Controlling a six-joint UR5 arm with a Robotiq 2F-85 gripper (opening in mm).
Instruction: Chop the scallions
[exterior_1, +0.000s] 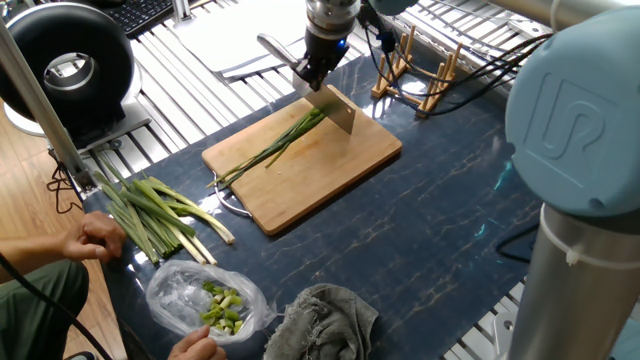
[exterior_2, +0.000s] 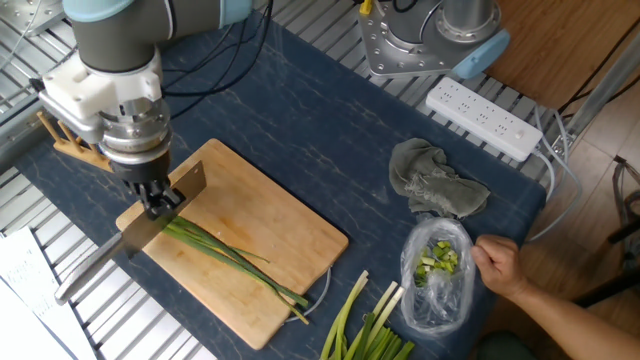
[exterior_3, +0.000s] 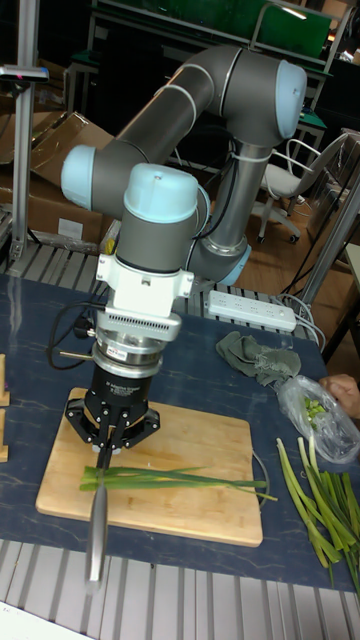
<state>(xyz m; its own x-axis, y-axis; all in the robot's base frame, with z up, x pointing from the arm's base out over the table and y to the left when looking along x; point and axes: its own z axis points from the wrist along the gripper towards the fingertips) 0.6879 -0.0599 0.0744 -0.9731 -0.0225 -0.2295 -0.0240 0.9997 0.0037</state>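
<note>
Green and very slender, the long bright scallions (exterior_2: 225, 257) lie on the pale rectangular wooden cutting board (exterior_2: 280, 225), which sits on the dark blue marbled worktop (exterior_2: 330, 120). In the other fixed view their long axis runs from about 10 o'clock near the robot's tool down to about 4 o'clock at the board's near edge; in the tall fixed view the scallions (exterior_3: 175, 479) stretch nearly straight from 9 o'clock to 3 o'clock across the board (exterior_3: 215, 440). The black three-finger gripper (exterior_2: 158, 196) stands directly over the 10 o'clock end of the stalks, so the uncut length lies away from it toward 4 o'clock. Its fingers are pressed together around the steel flat-bladed kitchen knife (exterior_2: 150, 222), whose blade crosses the stalks roughly at right angles. Whether the edge touches the green or hangs just above it cannot be told. No loose cut bits are visible on the board, so the chopping appears barely begun; the next stroke would likely need to come down square across the stalks and then step along them toward the 4 o'clock end. In the one fixed view the gripper (exterior_1: 313, 75) sits at the scallions' (exterior_1: 275, 148) 1 o'clock tip.
</note>
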